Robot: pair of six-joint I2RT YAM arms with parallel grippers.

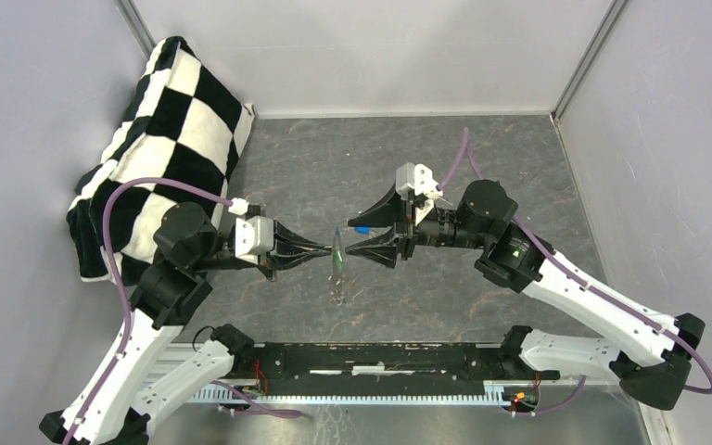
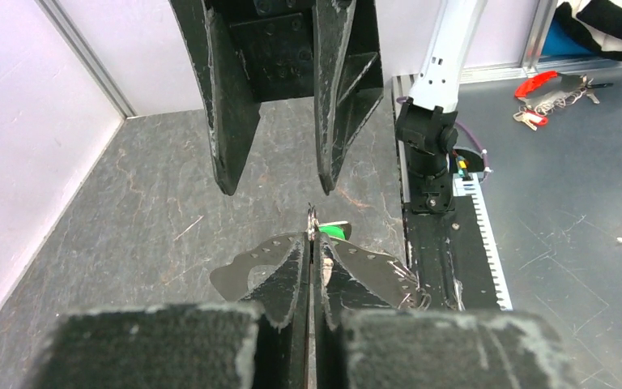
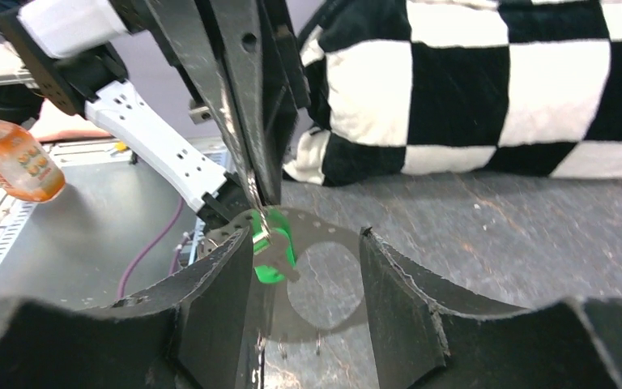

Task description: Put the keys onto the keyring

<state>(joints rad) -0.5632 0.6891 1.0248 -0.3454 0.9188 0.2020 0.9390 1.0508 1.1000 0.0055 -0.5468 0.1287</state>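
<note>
My left gripper (image 1: 323,252) is shut on the keyring (image 1: 336,276), a thin metal loop held edge-on above the table, its lower end hanging toward the slate. The green key (image 3: 274,253) dangles from the ring just past the left fingertips (image 3: 261,190) and also shows in the left wrist view (image 2: 334,231). My right gripper (image 1: 357,234) faces the left one with its jaws open, closing on the keyring and the green key. A small blue key (image 1: 362,227) lies under the right gripper.
A black-and-white checkered cushion (image 1: 171,139) leans in the back left corner. The black rail (image 1: 371,357) runs along the near edge. Off the slate lie an orange bottle (image 3: 12,158) and a red-tagged bunch of keys (image 2: 538,85). Walls close three sides.
</note>
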